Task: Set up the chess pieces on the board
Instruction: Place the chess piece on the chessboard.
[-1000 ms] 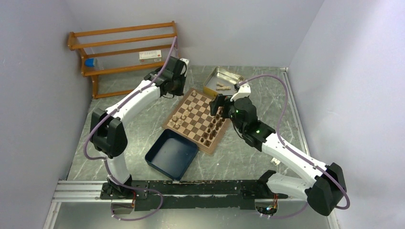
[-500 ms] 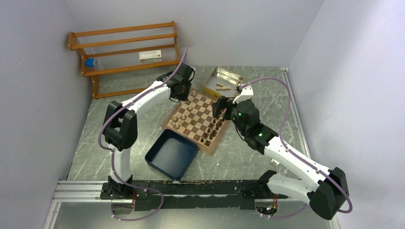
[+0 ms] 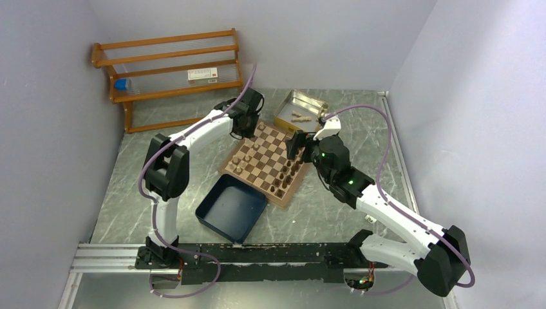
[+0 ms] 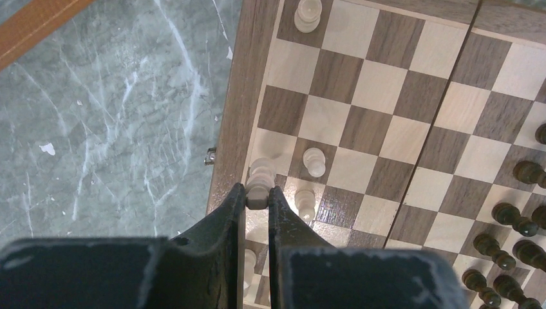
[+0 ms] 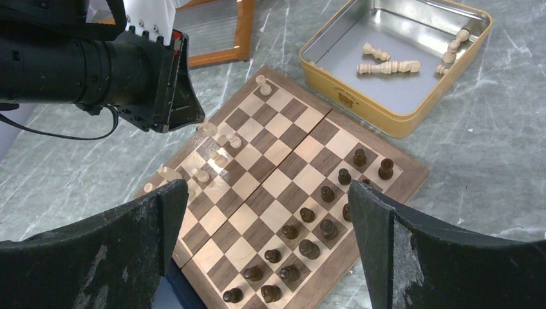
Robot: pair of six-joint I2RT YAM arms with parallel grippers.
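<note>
- Between the jaws of the left gripper (image 4: 257, 197), a light piece (image 4: 261, 175) sits clamped and upright, over the edge squares of the board (image 4: 239, 96).
- Lower it straight down onto a free edge square. The light pawns (image 4: 313, 161) stand just beside it, so release without swinging sideways.
- Hold the right gripper (image 5: 267, 193), jaws spread wide and empty, high above the dark pieces (image 5: 309, 248).
- Draw the next piece from the tin (image 5: 393, 125), where light pieces (image 5: 389, 66) lie flat.

White arm links (image 3: 196, 131), black joints (image 3: 169, 170), purple cables (image 3: 384, 138), scuffed black gripper fingers (image 5: 418, 257)
</note>
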